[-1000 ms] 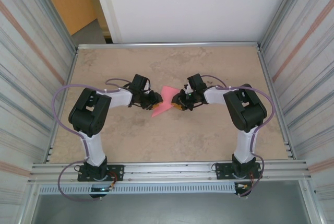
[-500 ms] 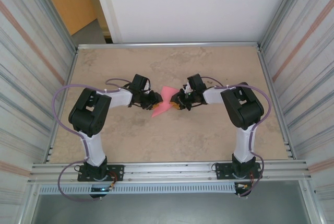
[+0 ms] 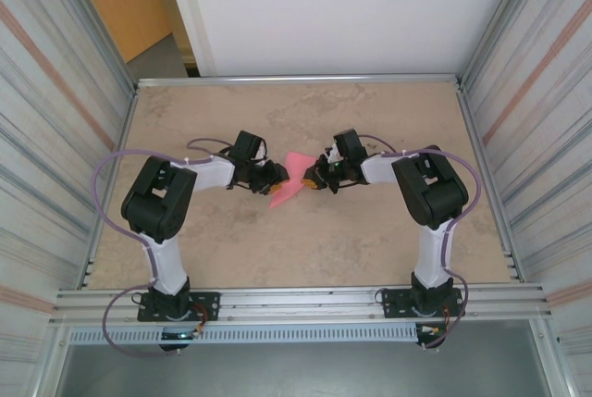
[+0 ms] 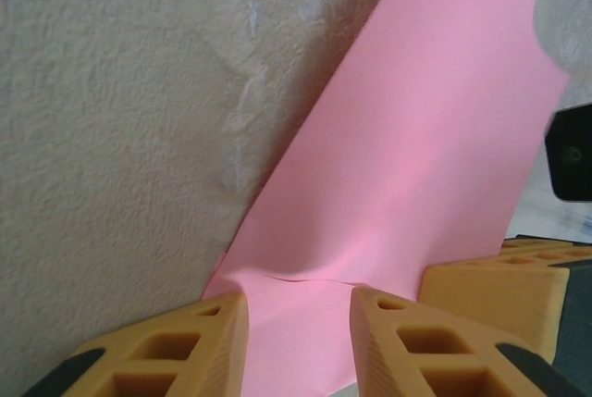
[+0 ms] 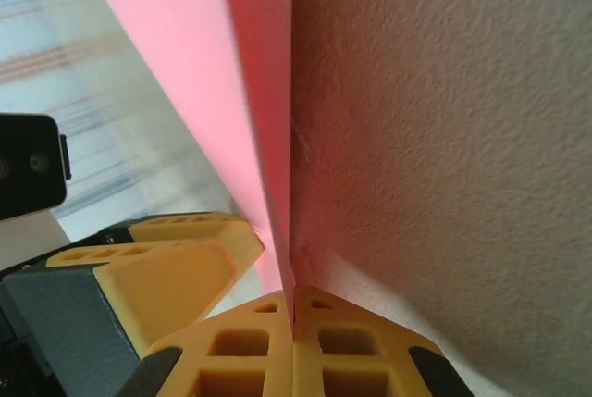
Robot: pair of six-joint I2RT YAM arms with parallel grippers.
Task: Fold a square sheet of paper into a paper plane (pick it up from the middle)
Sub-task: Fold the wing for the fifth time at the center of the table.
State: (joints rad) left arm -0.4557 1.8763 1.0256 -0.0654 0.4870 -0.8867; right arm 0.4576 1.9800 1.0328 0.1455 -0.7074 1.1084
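Right claw (image 5: 293,323) pressed together, pinching pink paper (image 3: 292,175) edge, mid-bench (image 3: 277,249). Left claw (image 4: 298,341) spread, paper between its fingers.

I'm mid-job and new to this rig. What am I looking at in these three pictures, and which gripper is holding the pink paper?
The machine is two small robot arms bolted at the near edge of a table. The overhead picture looks down from behind them. The left arm and right arm meet at the pink paper. The other two pictures come from cameras on the wrists, and the orange blocks at the bottom are each arm's own fingers. The right gripper is shut, pinching the paper's edge. The left gripper is open, with paper lying in the gap between its fingers.
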